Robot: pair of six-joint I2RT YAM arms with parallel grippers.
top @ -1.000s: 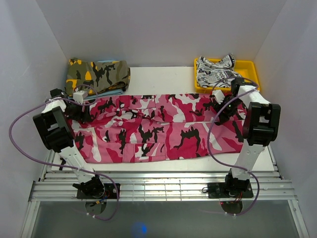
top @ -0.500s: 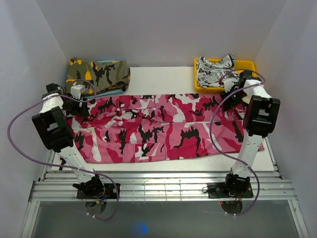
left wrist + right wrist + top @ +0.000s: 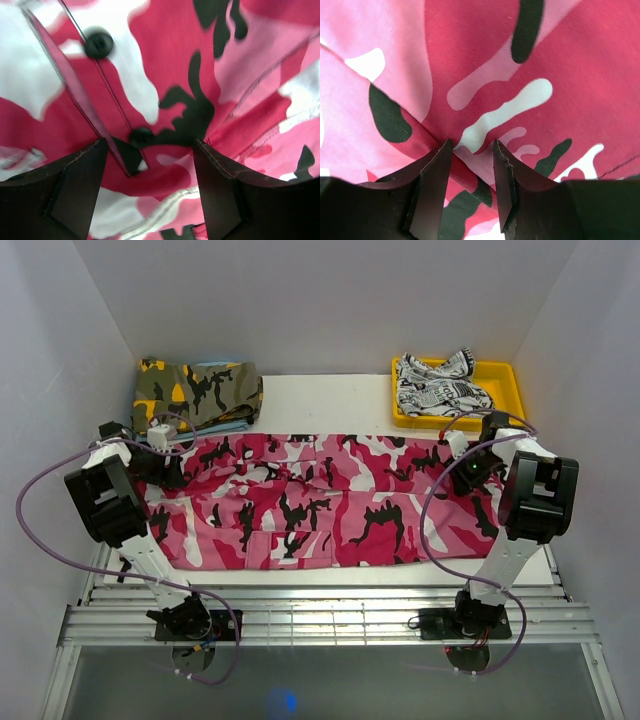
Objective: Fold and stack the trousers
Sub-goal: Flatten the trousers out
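The trousers (image 3: 320, 500), in pink, white and black camouflage, lie spread lengthwise across the table. My left gripper (image 3: 165, 465) rests on their left end. In the left wrist view it (image 3: 150, 145) is open wide, pressed down on cloth near two black buttons (image 3: 98, 44), with nothing pinched. My right gripper (image 3: 465, 472) is down on the right end of the trousers. In the right wrist view its jaws (image 3: 471, 145) stand narrowly open, with a raised fold of the cloth (image 3: 480, 165) running between the fingers.
An olive-and-orange camouflage garment (image 3: 200, 390) lies folded at the back left. At the back right a yellow tray (image 3: 505, 380) holds a white garment with black print (image 3: 435, 388). White tabletop (image 3: 320, 400) shows between them. Walls close in on both sides.
My right gripper shifted slightly sideways and down at the right end of the trousers, and its jaws narrowed. The left gripper barely moved.
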